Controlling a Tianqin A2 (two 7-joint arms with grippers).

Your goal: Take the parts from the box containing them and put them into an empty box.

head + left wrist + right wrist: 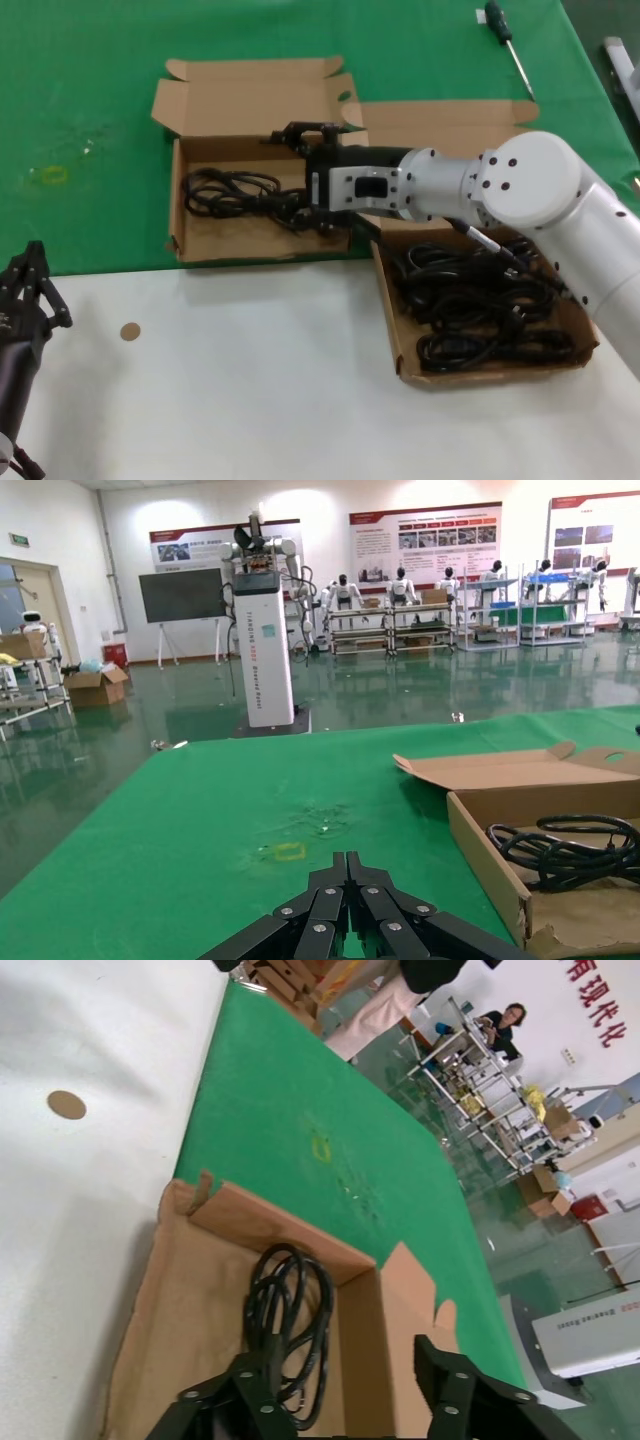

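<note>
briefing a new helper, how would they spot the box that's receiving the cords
Find the green cloth covering the far half of the table. Two open cardboard boxes sit at its near edge; the receiving box is the smaller one on the robot's left, under the right claw. It holds one cord bundle; its neighbour holds many.

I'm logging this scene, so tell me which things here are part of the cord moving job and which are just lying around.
Job: right gripper over the smaller box; cord bundle inside it; larger box holding cords.
Lying about: screwdriver; brown disc; idle left gripper at the table's near left.
</note>
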